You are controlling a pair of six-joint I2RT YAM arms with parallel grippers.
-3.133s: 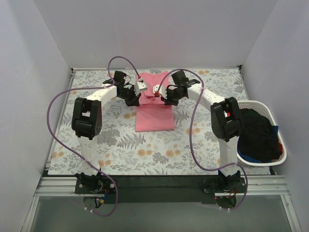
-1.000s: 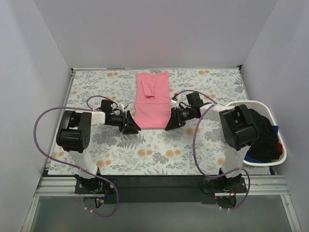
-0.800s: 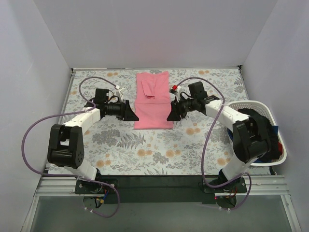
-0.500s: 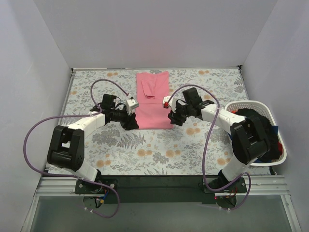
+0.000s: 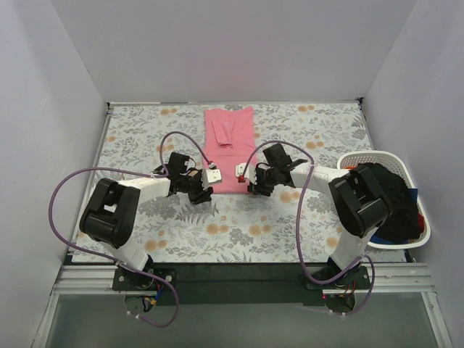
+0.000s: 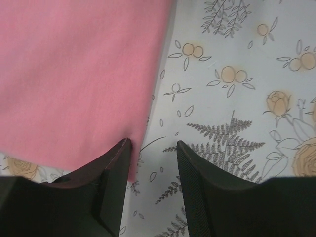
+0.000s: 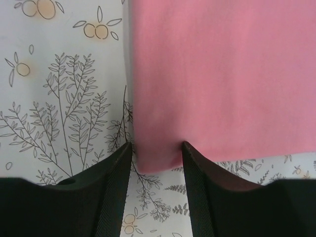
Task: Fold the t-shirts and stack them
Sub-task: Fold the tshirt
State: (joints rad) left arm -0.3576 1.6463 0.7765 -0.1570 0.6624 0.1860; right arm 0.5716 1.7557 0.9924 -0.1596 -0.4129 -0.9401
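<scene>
Grey-and-orange floral tablecloth [image 5: 217,228] covered the table. The salmon-pink cotton t-shirt [image 5: 230,154] lay on it, centred left-right and toward the far side. It was folded to a narrow strip with its long axis running straight away from the arm bases, and a sleeve was folded on top at the far end. White oval plastic laundry basket [image 5: 366,154] sat at the right edge with dark t-shirts [image 5: 395,203] heaped in it, well apart from the pink one. Key relation: the strip's near hem faced the arms and each arm was at its own near corner, so neither was nearer. Left gripper [image 5: 204,191] was at the near-left corner with fingers spread. In the left wrist view [image 6: 152,148] the shirt edge met the inner face of one finger and the gap itself was mostly over bare cloth, so the corner sat just off to one side. Right gripper [image 5: 254,187] was at the near-right corner, also spread, and in the right wrist view [image 7: 157,148] the rounded corner lay squarely between the fingers. My read: the right looked lined up for a pinch and the left needed a small shift toward the shirt. Couldn't tell whether any fingertip was under the fabric or touching the table, though the tips were in sight in both wrist views. How many layers the hem had was unclear, and so was the number of shirts in the basket.
</scene>
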